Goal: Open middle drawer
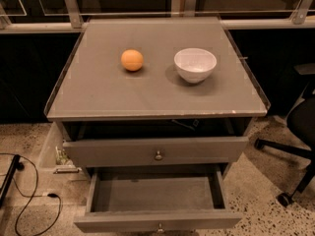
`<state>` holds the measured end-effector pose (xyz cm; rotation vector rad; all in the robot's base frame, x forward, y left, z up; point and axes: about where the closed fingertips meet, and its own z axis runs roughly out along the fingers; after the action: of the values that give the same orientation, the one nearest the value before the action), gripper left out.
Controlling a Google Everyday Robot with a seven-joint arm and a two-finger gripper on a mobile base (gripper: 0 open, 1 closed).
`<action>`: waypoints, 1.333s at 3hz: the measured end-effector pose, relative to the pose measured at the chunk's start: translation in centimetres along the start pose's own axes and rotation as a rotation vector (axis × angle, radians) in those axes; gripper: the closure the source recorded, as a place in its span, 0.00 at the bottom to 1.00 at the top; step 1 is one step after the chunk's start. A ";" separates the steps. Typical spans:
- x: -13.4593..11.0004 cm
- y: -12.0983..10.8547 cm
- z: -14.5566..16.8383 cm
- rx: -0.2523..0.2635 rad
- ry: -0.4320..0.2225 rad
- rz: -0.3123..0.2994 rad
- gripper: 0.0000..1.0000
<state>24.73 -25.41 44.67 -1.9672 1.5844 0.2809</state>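
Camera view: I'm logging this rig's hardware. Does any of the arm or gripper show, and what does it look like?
Neither shows. The gripper is out of frame, so its colour, shape, cables and markings cannot be told. Only the grey cabinet appears, its middle drawer pulled out, an orange and a white bowl on top.

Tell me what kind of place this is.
Probably an office or lab: a grey cabinet with its middle drawer open, an office chair, cables on the floor. The gripper is out of view.
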 end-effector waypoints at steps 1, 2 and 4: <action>-3.7 -7.2 3.0 0.008 -0.022 -0.145 0.35; -4.2 -7.4 3.4 -0.002 -0.032 -0.158 0.12; -2.2 -6.7 3.4 0.003 0.000 -0.111 0.00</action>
<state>31.10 -20.90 45.09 -2.0439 1.4680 0.2338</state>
